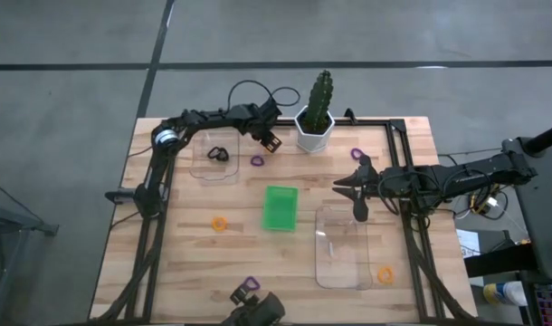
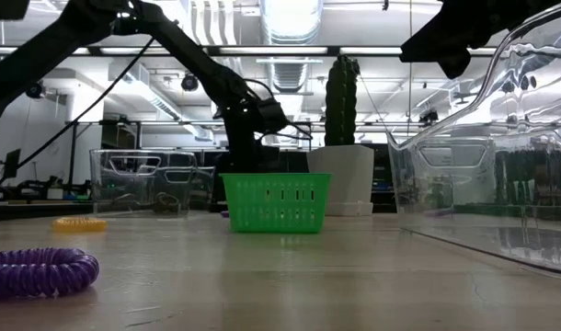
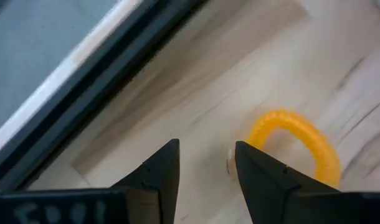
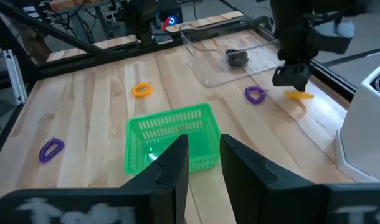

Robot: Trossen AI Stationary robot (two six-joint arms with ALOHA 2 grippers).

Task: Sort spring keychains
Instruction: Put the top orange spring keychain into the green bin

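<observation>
Left end effector [image 3: 202, 171]: open, empty, poised above orange keychain [image 3: 299, 140] on worktop [image 1: 185, 263] for pickup | Right end effector [image 4: 204, 162]: narrow gap, empty, waiting beside green tray [image 4: 171, 134]

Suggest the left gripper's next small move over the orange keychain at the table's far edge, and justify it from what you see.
Probably lower and shift sideways. The left gripper hangs open above the wood, with nothing between its fingers, and the orange keychain lies off to one side, partly behind one finger. Centring first should let the jaws close on the ring.
</observation>
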